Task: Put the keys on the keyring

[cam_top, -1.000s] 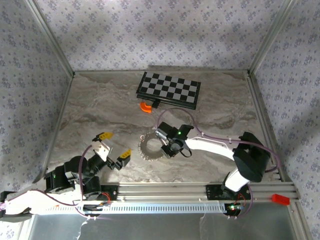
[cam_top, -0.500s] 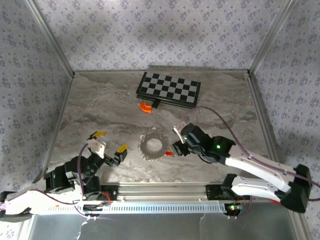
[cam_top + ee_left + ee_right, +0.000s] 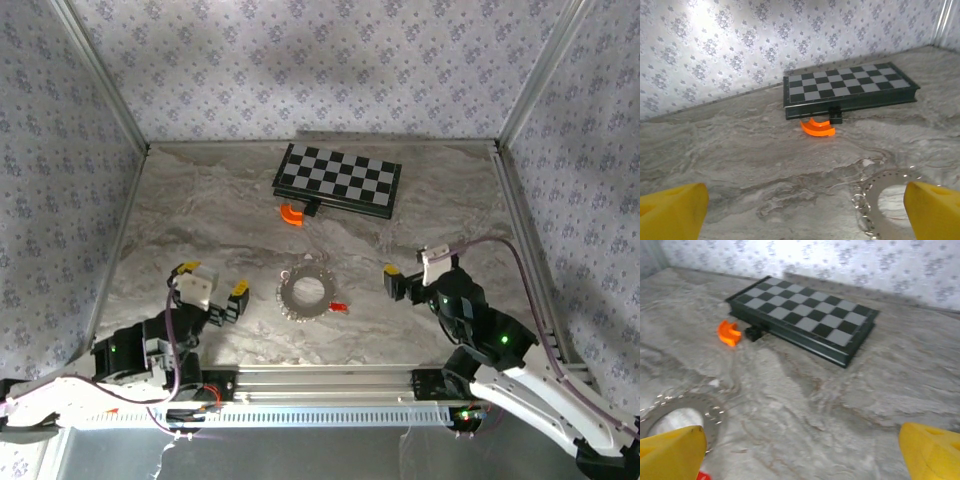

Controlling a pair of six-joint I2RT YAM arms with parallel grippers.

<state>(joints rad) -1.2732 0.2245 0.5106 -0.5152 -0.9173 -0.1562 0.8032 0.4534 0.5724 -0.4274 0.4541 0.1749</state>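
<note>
A flat grey ring with an open centre and small shiny metal bits around its rim lies on the marble table. A tiny red-headed key [image 3: 338,307] rests on the table just right of the ring, apart from it. My right gripper [image 3: 413,268] hangs open to the right of the red key, nothing between its yellow fingertips [image 3: 932,452]. In the right wrist view the ring [image 3: 710,412] and the red key [image 3: 702,476] sit at bottom left. My left gripper [image 3: 212,281] stands open left of the ring [image 3: 875,187].
A black-and-white chessboard [image 3: 338,179] lies at the back of the table, with an orange curved piece [image 3: 291,213] just in front of it. Metal frame rails run along the table's near edge [image 3: 330,378] and right side. Patterned walls enclose the table.
My right gripper has opened, let go of the red key beside the ring and drawn back to the right. The left gripper shifted slightly left and stayed open.
</note>
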